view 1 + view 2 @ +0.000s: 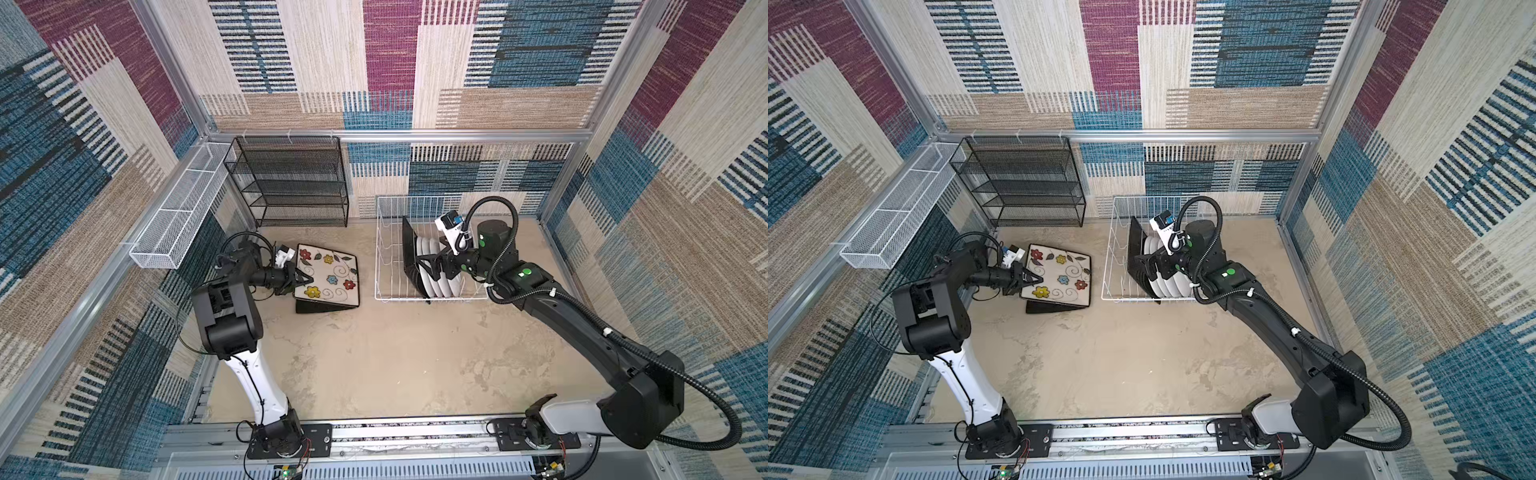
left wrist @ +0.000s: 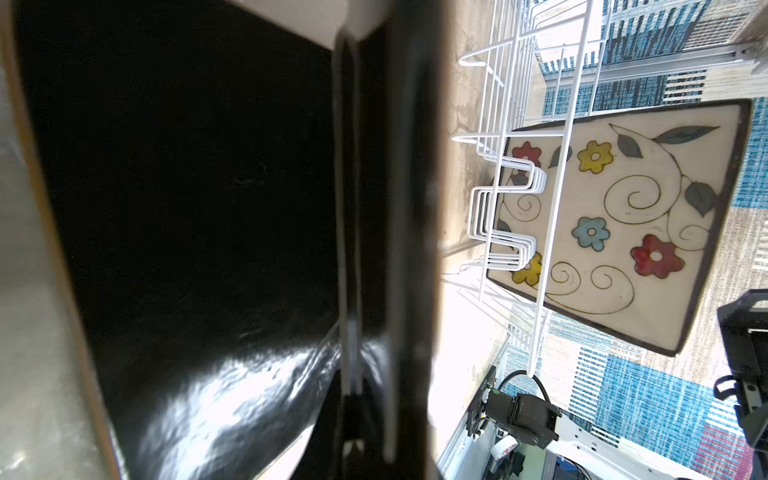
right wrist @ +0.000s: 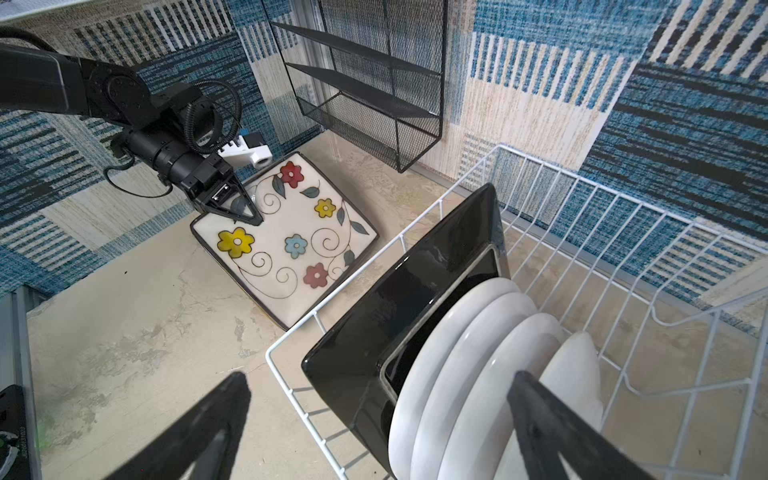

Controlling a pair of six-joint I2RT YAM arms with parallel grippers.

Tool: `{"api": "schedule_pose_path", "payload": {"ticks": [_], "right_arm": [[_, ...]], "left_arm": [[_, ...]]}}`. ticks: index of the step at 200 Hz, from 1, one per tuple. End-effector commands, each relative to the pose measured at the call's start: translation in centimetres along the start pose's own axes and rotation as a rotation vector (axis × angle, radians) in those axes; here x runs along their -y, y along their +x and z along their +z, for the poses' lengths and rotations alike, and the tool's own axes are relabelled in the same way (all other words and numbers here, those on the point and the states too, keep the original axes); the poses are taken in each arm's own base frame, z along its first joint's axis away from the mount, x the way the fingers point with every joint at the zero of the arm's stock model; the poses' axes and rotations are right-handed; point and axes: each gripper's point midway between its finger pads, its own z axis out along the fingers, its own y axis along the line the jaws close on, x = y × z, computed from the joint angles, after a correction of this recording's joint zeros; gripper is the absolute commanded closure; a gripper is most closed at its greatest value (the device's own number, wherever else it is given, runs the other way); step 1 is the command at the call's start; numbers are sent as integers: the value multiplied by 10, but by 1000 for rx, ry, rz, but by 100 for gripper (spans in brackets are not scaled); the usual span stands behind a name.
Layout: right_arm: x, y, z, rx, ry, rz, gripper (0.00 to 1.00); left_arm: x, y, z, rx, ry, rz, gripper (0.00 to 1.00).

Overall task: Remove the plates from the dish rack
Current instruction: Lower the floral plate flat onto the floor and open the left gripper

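My left gripper [image 1: 305,280] is shut on the left edge of a square floral plate [image 1: 326,272] beside the dish rack. The plate lies face up and slightly tilted over the table, also shown in the right wrist view [image 3: 291,241]. A black wedge [image 1: 326,307] shows under its near edge; I cannot tell if it is shadow or another plate. The white wire dish rack [image 1: 384,249] holds a black-backed square plate [image 3: 415,299] and several round white plates [image 3: 478,353], all on edge. My right gripper [image 3: 378,378] hovers open above these, its fingers straddling them.
A black mesh shelf unit [image 1: 291,183] stands against the back wall. A long white mesh basket [image 1: 178,216] hangs on the left wall. Patterned walls close in on three sides, and the arms' rail [image 1: 374,436] runs along the front.
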Motion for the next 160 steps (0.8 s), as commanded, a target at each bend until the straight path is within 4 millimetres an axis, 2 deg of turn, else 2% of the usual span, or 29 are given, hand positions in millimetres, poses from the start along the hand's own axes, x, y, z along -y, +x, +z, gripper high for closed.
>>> {"api": "schedule_pose_path", "payload": {"ticks": [1,48,86,160], "right_arm": [[0,-6,-3,22,10,-7,1],[0,-7,-5,25,11,-5,1],[0,-7,-6,25,15,-4,1],[0,-7,-6,25,17,-5,1]], "left_arm": [[-17,8,-1,-37,-79,-23,91],[-32,10,-1,-56,-129,-46,81],[-43,12,0,-72,-158,-70,77],[-54,15,2,-90,-190,-90,69]]}}
